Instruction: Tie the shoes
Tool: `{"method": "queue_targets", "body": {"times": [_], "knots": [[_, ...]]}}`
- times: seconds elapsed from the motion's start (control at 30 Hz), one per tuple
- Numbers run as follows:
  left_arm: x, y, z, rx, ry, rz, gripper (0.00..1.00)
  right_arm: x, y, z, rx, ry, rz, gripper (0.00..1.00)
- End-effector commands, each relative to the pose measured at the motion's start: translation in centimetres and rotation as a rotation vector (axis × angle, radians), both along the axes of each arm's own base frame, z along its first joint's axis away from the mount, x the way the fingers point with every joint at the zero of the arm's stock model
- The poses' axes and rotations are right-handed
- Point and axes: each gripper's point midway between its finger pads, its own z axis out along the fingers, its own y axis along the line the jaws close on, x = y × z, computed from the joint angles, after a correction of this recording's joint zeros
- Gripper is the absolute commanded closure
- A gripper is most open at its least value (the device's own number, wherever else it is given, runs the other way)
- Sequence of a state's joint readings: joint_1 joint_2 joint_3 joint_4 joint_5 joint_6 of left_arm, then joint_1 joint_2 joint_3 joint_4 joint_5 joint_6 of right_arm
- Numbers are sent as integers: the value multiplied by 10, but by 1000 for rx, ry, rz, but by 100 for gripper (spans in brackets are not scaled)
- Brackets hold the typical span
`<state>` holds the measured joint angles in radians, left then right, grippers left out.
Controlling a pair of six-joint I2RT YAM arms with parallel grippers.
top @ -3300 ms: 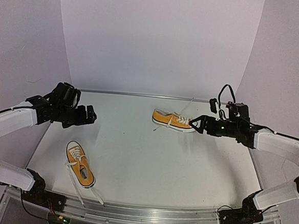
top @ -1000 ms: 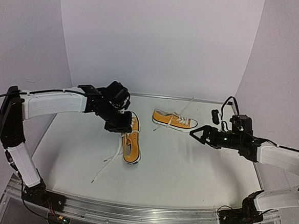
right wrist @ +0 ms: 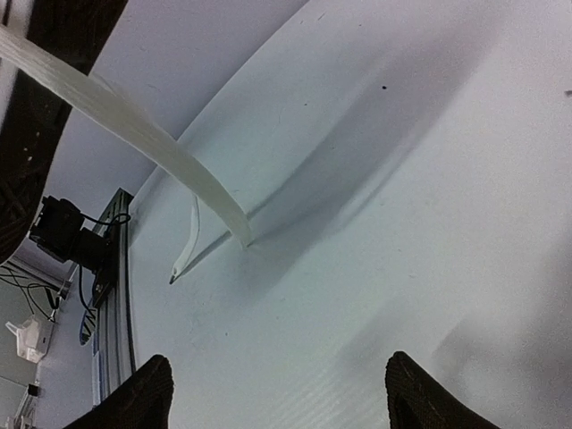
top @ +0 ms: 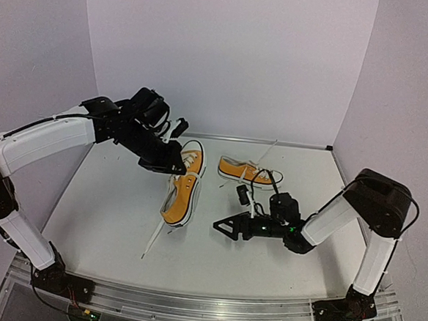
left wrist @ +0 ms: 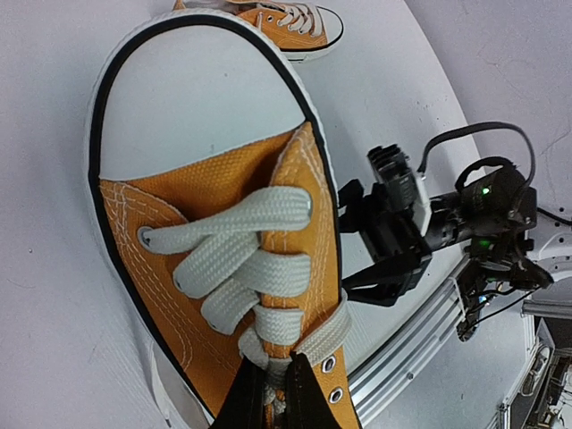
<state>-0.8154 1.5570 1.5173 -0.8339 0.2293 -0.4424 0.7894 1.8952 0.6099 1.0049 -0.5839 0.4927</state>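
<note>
One orange-yellow shoe [top: 182,195] hangs heel-down above the table, filling the left wrist view [left wrist: 214,232]. My left gripper [top: 171,165] is shut on its white laces near the top eyelets [left wrist: 273,389]. A long lace [top: 158,230] trails from it down to the table, and it crosses the right wrist view [right wrist: 152,143]. The second shoe [top: 248,172] lies on its sole at the back centre [left wrist: 286,18]. My right gripper [top: 220,225] hovers low over the table just right of the hanging shoe, open and empty [right wrist: 277,402].
White walls close the table [top: 107,219] at the back and sides. A metal rail [top: 204,307] runs along the near edge. The right arm's forearm [top: 327,220] lies low across the right part of the table.
My left gripper has lifted the shoe off the table and tipped it heel-down. The right arm has swung left and low toward the centre, its jaws a little narrower.
</note>
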Motion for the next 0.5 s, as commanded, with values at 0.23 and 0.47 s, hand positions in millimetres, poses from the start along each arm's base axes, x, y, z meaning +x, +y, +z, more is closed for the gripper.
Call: {"method": "queue_targets", "body": {"times": [0.23, 0.47], "knots": [[-5, 1, 65, -146, -125, -22, 100, 28, 72, 39, 182, -195, -35, 23], [-4, 5, 70, -147, -147, -7, 100, 20, 101, 27, 225, -182, 4, 28]]}}
